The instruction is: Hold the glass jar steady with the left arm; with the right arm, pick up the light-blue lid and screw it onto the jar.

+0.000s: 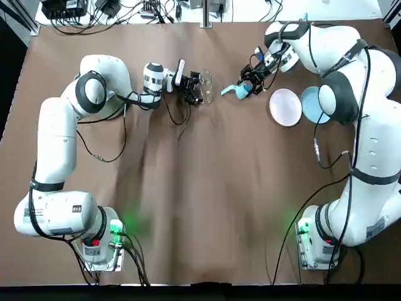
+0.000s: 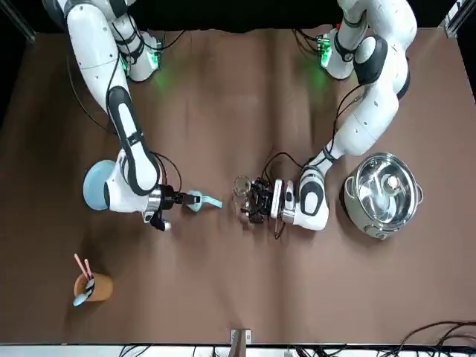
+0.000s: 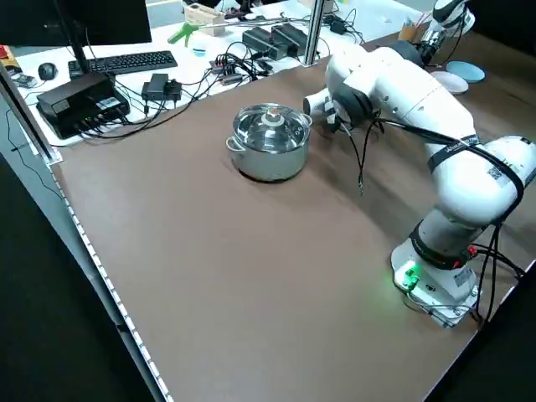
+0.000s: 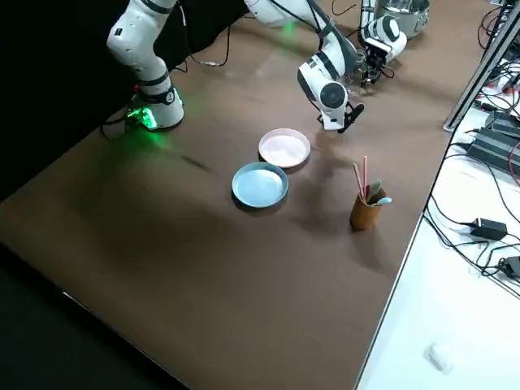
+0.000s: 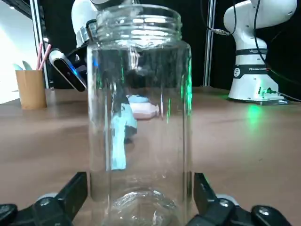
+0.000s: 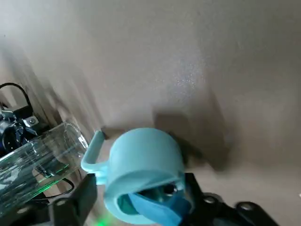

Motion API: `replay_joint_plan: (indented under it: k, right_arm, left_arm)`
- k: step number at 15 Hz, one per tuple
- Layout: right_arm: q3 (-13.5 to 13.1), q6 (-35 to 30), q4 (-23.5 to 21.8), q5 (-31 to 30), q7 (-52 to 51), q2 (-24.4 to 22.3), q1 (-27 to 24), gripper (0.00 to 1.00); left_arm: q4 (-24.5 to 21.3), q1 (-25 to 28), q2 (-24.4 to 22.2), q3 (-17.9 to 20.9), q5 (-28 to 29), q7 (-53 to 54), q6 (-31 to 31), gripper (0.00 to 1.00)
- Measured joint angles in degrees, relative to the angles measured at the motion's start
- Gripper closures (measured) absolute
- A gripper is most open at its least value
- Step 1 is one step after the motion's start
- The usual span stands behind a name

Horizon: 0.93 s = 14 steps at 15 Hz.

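Now the right end effector (image 1: 244, 90), clamping the light-blue lid (image 1: 235, 92), hangs just beside the upright glass jar (image 5: 138, 94) that the left end effector (image 1: 196, 88) grips.

At the far middle of the surface (image 1: 200, 207), jar (image 1: 206, 84) upright between the fingers of the left end effector (image 1: 197, 88), with the lid (image 1: 233, 92) off to its right, apart from it, gripped in the right end effector (image 1: 245, 88). Farther right, a plate (image 1: 285, 106) and, just beside it, a second plate (image 1: 309, 103). Left of the left end effector, a pot (image 2: 381, 195); toward the far right corner, beyond both plates, a cup (image 2: 92, 287).
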Motion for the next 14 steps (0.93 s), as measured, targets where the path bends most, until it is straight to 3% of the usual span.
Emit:
replay_joint_plan:
  k: [1,3,14]
  right_arm:
    - [-0.03,0.00,0.00,0.03,0.00,0.01,0.00,0.30]
    - [-0.13,0.01,0.09,0.03,-0.01,0.02,0.00,0.32]
    - [-2.28,-0.03,4.21,-2.14,0.01,-1.27,-0.12,0.32]
  left_arm:
    - [0.00,-0.05,0.13,0.00,-0.07,0.04,0.00,0.00]
    - [0.00,-0.16,0.25,0.00,-0.79,0.15,0.00,0.00]
    - [0.78,-1.51,0.76,0.02,-1.96,2.73,1.51,0.00]
